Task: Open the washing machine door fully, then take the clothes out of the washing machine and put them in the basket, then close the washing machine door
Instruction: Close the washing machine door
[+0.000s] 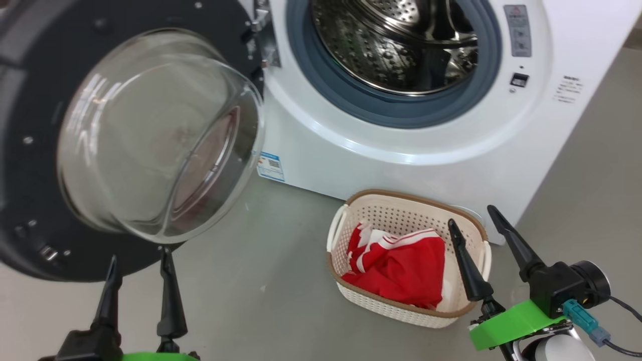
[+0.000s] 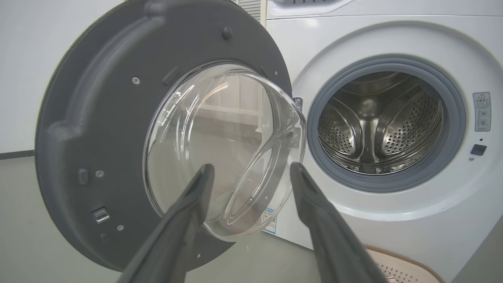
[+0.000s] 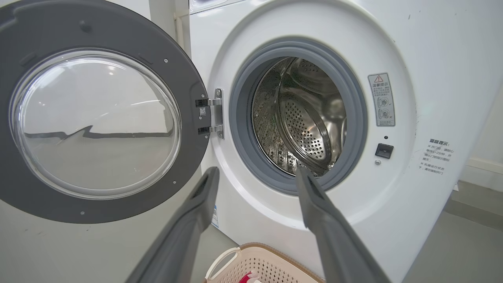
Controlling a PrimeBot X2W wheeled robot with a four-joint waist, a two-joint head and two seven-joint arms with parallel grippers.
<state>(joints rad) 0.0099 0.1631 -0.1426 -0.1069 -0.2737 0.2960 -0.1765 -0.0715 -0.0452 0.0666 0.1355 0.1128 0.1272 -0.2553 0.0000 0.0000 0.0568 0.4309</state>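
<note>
Washing machine door (image 1: 160, 135) hangs open left of the washing machine (image 1: 401, 150), just ahead of the nearer left claw (image 1: 140, 254), spread wide and empty; clothes (image 1: 401, 265) lie in the basket (image 1: 411, 198) before it.

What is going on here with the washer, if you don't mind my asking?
A robot is unloading the washer. The door stands wide open, the drum looks empty, and the red clothes lie in the basket in front of it. The left tool hovers open and empty by the door's lower edge; the right tool, also open and empty, is above the basket's right side. The door is not yet closed.
</note>
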